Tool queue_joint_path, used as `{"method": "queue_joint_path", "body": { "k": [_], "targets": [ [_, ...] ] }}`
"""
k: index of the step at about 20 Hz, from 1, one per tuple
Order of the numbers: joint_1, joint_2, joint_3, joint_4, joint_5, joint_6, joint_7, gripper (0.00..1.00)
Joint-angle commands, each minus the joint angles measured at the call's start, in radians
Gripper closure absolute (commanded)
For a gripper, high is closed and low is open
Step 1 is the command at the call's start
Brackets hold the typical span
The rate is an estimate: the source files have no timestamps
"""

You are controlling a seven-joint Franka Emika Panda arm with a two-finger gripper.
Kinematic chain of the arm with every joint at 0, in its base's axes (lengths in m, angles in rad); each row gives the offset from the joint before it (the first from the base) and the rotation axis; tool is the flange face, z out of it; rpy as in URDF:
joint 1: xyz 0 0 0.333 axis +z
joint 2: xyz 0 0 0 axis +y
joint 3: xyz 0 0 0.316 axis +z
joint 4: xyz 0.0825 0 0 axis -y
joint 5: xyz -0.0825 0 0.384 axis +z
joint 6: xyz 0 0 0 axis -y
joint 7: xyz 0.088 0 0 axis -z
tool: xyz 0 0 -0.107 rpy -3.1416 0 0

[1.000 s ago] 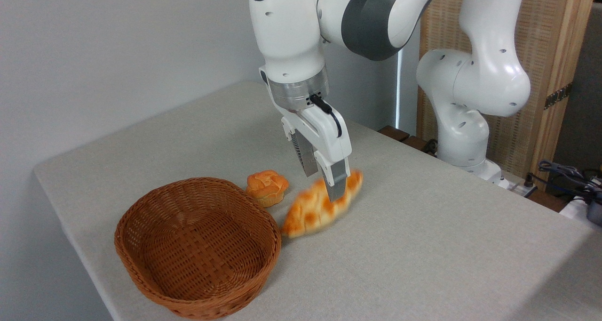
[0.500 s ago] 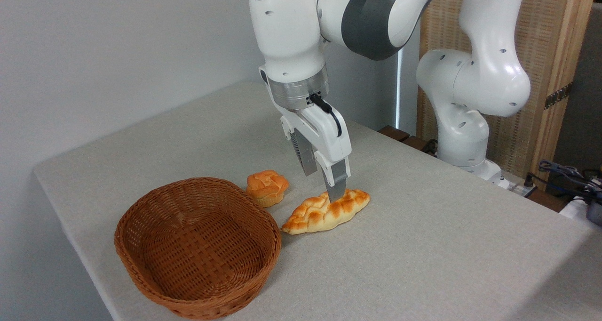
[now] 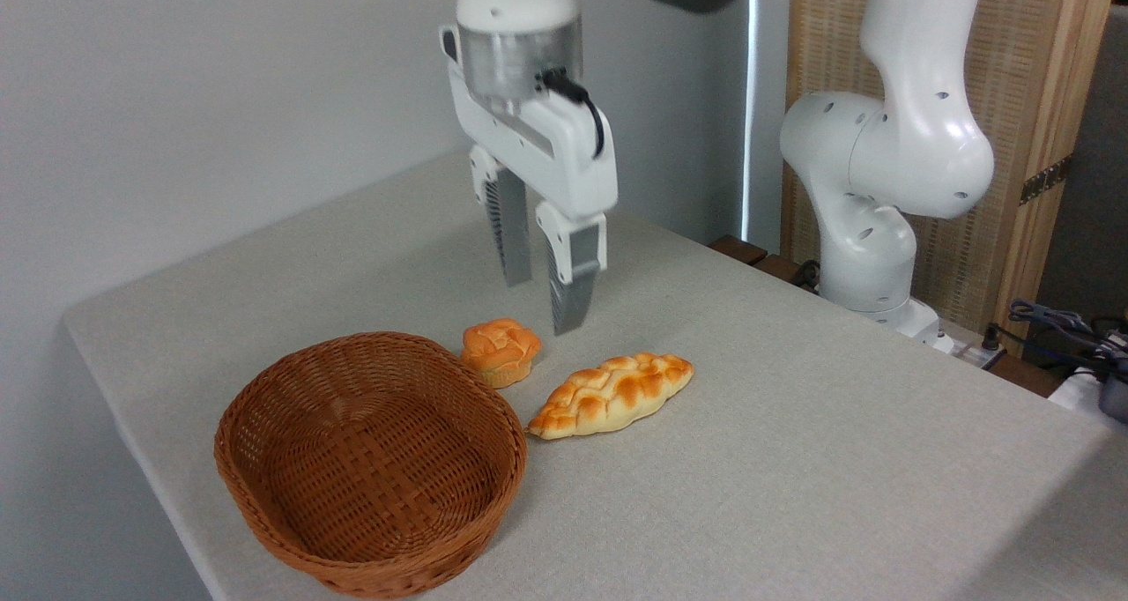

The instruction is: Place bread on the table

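The arm's upper links were cut off by the top edge, and the cluttered cables at the far right edge were too small to make out. One bread (image 3: 612, 394), one small round bun (image 3: 500, 351), one wicker basket (image 3: 370, 460) and one gripper (image 3: 542, 300) were in view. The bread lay flat on the table (image 3: 793, 460), its left tip just beside the basket's rim, with the bun a little behind it and to the left, apart from it. The basket held nothing visible inside. The gripper hung above the table behind the bread, touching nothing, its two fingers (image 3: 571, 284) spread with a clear gap between them and nothing held. Half a second before, the near finger had been down at the loaf's top; a second before, the loaf had been blurred and tilted at the open fingers. Since then the gripper had risen well clear and shifted left, while the bread, bun and basket kept their places.
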Motion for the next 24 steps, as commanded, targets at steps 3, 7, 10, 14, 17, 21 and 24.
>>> {"method": "queue_joint_path", "body": {
  "k": [3, 7, 10, 14, 17, 21, 24],
  "targets": [
    [-0.016, 0.257, -0.006, 0.441, -0.018, -0.207, -0.115, 0.0],
    [-0.016, 0.351, -0.048, 0.552, -0.024, -0.224, -0.25, 0.0],
    [-0.016, 0.354, -0.048, 0.552, -0.022, -0.222, -0.249, 0.0],
    [-0.015, 0.35, -0.048, 0.551, -0.022, -0.224, -0.245, 0.0],
    [-0.013, 0.344, -0.043, 0.548, -0.024, -0.225, -0.241, 0.0],
    [-0.015, 0.296, -0.046, 0.477, -0.024, -0.201, -0.238, 0.0],
    [-0.015, 0.259, -0.048, 0.422, -0.024, -0.172, -0.238, 0.0]
  ]
}}
